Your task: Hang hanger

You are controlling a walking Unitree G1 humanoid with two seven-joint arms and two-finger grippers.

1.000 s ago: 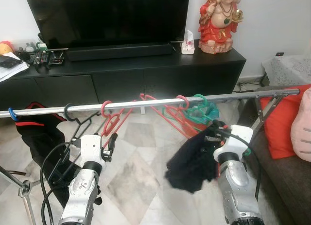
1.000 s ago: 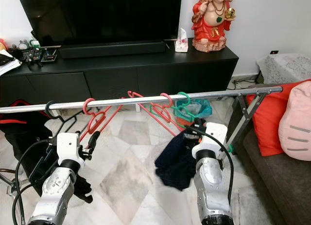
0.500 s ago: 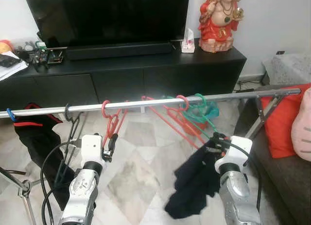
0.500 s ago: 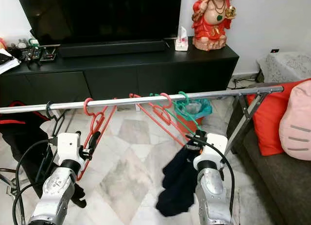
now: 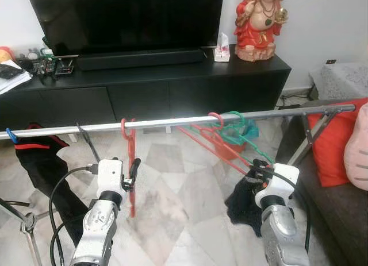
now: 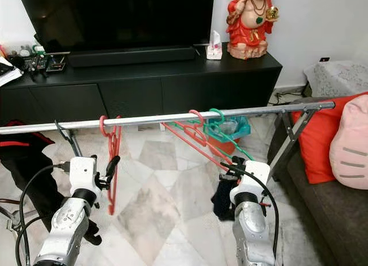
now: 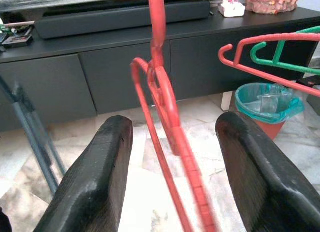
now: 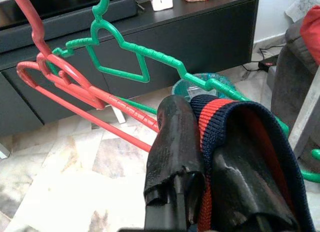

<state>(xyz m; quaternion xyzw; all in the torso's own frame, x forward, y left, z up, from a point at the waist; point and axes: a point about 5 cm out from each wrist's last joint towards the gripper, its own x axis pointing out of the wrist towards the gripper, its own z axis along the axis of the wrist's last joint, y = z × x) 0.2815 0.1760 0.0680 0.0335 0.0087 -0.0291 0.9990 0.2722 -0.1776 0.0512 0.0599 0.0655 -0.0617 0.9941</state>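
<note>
Right gripper (image 8: pixel 200 157) clenched on dark navy garment (image 5: pixel 244 200) with red stripe, low below rail (image 5: pixel 172 122), just beside green hanger (image 8: pixel 135 54); green hanger hooked on rail next to red hangers (image 5: pixel 215 137). Left gripper (image 7: pixel 172 142) fingers spread, single red hanger (image 5: pixel 130 162) dangling from rail between them
</note>
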